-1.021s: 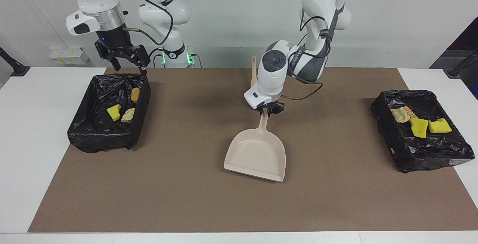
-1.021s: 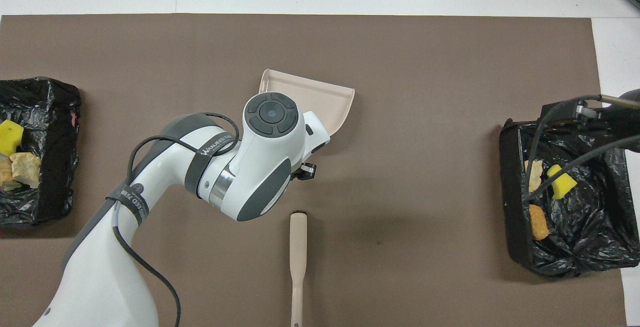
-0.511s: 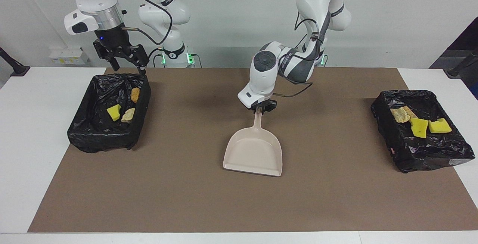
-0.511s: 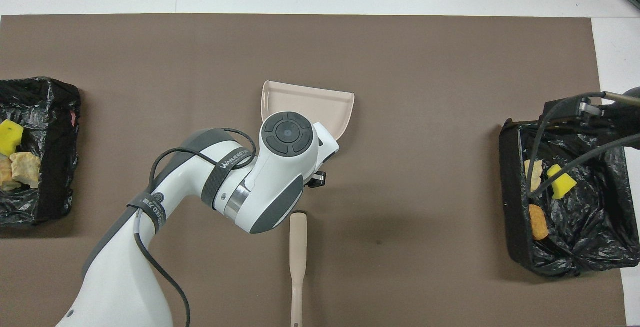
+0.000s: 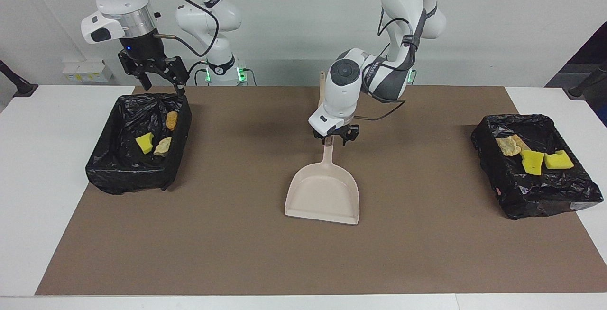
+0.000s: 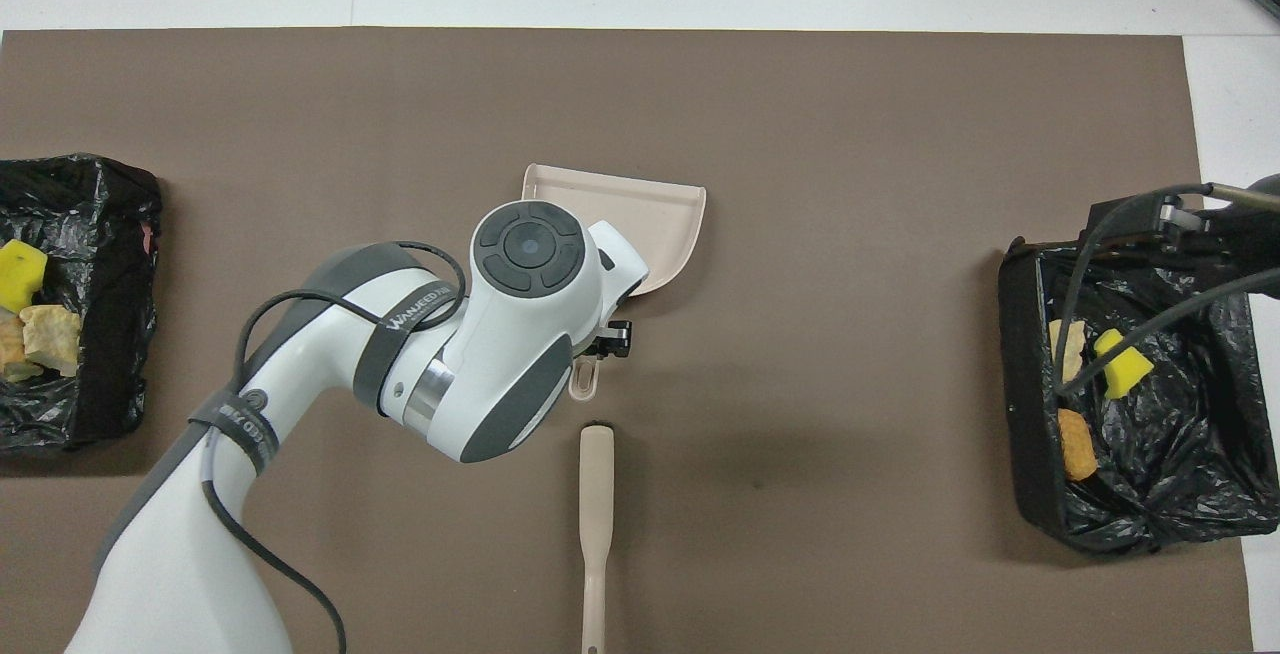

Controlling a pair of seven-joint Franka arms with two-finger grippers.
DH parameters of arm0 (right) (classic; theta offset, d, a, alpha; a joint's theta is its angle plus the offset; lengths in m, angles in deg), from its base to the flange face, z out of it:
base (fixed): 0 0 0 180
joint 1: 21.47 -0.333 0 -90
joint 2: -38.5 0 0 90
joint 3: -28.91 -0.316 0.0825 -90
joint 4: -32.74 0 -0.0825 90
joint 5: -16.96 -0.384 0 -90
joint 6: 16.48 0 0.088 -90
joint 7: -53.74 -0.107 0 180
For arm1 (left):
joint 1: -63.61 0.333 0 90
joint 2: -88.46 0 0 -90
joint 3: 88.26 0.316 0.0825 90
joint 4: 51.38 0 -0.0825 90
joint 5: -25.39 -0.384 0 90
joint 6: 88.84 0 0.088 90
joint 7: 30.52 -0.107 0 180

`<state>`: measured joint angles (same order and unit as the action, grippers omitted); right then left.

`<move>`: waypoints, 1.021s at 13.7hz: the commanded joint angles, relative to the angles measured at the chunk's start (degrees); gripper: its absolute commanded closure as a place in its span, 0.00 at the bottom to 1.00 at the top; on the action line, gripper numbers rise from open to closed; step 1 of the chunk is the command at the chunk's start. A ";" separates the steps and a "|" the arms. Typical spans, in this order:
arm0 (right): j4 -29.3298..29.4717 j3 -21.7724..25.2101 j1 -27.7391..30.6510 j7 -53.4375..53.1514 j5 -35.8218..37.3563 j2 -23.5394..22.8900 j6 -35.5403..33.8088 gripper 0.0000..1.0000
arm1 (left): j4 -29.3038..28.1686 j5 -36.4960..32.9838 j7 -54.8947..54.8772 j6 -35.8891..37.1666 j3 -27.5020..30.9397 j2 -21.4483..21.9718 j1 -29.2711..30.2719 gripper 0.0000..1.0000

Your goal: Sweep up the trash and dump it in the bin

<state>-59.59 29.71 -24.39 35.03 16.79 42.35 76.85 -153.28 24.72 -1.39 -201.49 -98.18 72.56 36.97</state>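
All the trash I can see lies in the two black-lined bins. Yellow sponge (image 5: 144, 142) and tan lumps (image 5: 164, 146) are in the bin (image 5: 118, 177) at the right arm's end. More yellow chunks (image 5: 532, 162) and a tan lump (image 5: 507, 145) are in the bin (image 5: 536, 201) at the left arm's end. A beige dustpan (image 5: 323, 196) lies flat at mid-mat, with its handle (image 6: 583, 381) toward the robots. My left gripper (image 5: 335, 138) is opening just over the handle's end. My right gripper (image 5: 162, 78) is open and waits over the first bin's edge farthest from the robots.
A beige brush handle (image 6: 596, 509) lies on the brown mat (image 5: 427, 253), nearer the robots than the dustpan and in line with it. I see no loose pieces on the mat. White table surface borders the mat at both ends.
The left gripper drew the dustpan slightly toward the robots and straightened it, and is now opening at the handle's end. The right arm has barely moved.
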 commanded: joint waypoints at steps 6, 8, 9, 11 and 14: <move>1.10 0.25 0.46 0.86 0.16 -0.85 -2.00 0.00 | -0.76 0.32 -11.24 5.50 0.52 7.09 16.42 0.00; 1.19 0.34 0.63 0.86 0.16 -0.86 -2.96 0.00 | -0.85 0.41 -19.06 7.61 0.43 8.77 21.61 0.00; 1.54 0.34 0.63 0.95 0.08 -0.86 -3.06 0.00 | -0.85 0.41 -22.41 9.01 0.51 9.21 23.46 0.00; 2.16 0.52 0.72 0.86 -1.06 -1.12 -3.06 0.00 | -0.85 0.41 -27.51 9.73 0.52 10.18 27.67 0.00; 2.07 0.52 0.72 0.95 -1.68 -1.03 -2.27 0.00 | -0.59 0.32 -33.42 11.57 0.78 12.63 31.37 0.00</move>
<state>-59.08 30.14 -24.11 35.03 16.37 42.14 75.51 -153.12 24.71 -31.94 -191.84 -97.03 82.51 66.30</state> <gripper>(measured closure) 0.000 0.000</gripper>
